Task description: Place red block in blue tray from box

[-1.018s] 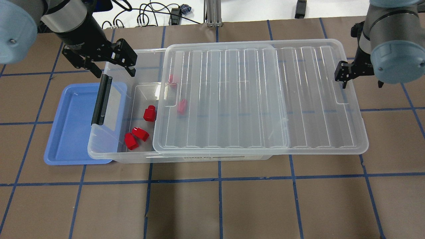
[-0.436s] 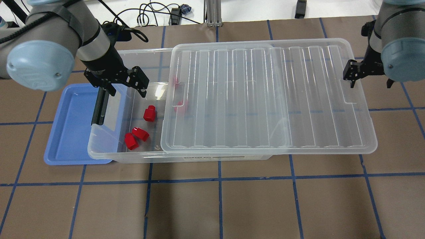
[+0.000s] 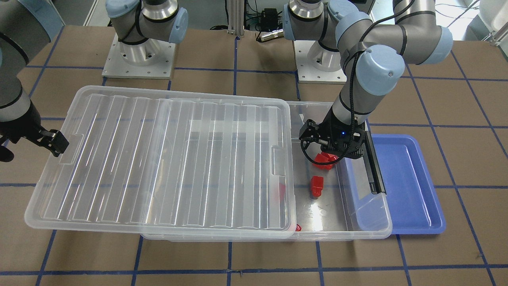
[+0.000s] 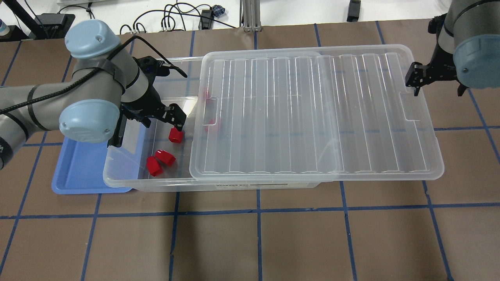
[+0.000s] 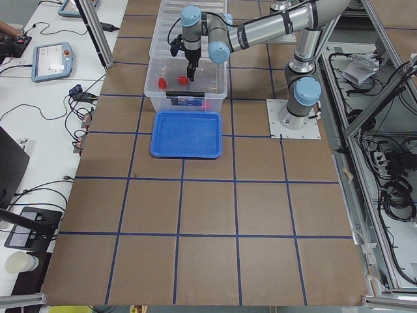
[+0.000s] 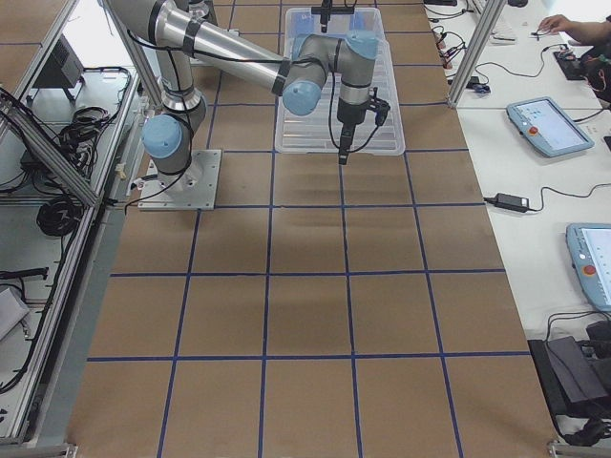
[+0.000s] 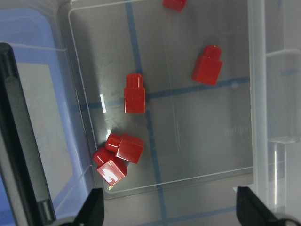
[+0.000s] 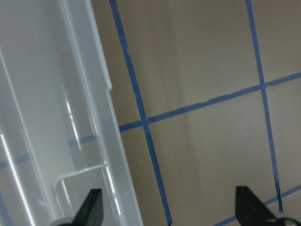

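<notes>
Left wrist-mounted view gives you the clearest read. The left gripper (image 4: 161, 121) hangs above the uncovered end of the box (image 4: 234, 186), toward the table's left end, with its fingers wide apart and holding nothing.

Below it a lone red block (image 7: 135, 94) lies clear of the others, while a pair of red blocks (image 7: 124, 148) sits pressed together in the corner by the black latch bar (image 7: 19, 141). Go for the lone one:

- Centre it between the fingers.
- Turn the wrist so they close on its flat sides, not the stub.
- Descend straight, minding the edge of the lid (image 4: 312, 117).
- Lift above the rim before you carry it to the blue tray (image 4: 74, 171), which sits just beside the latch end.

The right gripper (image 4: 414, 82) waits at the lid's other end, toward the table's right end, with its fingers spread and gripping nothing.

A strip label (image 4: 250, 184) runs along the box's long wall — too small to read, and no brand shows.
</notes>
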Robot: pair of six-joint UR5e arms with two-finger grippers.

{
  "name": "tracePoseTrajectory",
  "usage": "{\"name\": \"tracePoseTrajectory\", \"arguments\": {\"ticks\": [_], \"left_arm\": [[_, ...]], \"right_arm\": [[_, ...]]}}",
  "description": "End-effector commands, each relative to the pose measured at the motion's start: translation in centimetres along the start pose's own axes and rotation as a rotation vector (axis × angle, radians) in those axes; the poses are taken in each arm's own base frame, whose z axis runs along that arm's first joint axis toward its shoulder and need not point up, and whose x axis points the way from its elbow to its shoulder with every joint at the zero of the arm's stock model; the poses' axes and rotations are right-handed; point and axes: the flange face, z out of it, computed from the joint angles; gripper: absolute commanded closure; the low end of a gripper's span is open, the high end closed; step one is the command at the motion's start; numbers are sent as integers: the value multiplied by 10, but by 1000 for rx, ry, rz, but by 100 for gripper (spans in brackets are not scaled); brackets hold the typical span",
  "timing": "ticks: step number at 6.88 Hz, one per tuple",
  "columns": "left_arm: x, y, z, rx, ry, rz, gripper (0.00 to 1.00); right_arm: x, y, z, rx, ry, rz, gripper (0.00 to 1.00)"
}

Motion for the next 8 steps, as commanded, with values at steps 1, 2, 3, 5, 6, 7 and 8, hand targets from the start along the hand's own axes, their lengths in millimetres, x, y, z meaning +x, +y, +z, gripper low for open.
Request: {"name": "tracePoseTrajectory", "arguments": {"ticks": [1,2,3,5,6,7,8], "left_arm": [[-8,-1,33,-6,1,2,11],[-9,-5,43,-21,5,0,12],[-10,-6,46,-17,4,-6,10],[-15,-15,70,-17,2,-15,8],[-16,-17,77,-25,4,-20,8],[-17,-22,85,-12,-2,-17,8],[-20,-24,97,-27,-12,-17,14]], "right_arm": [[-31,0,-49,69,-152,-29,0],[-55,20,-91,65,-167,-84,0],[-74,34,-122,47,-173,-118,0],[-99,52,-143,-52,-182,-84,0],[-100,55,-138,-67,-182,-63,0],[-103,57,-134,-73,-198,-61,0],[-102,56,-138,-65,-203,-60,0]]}}
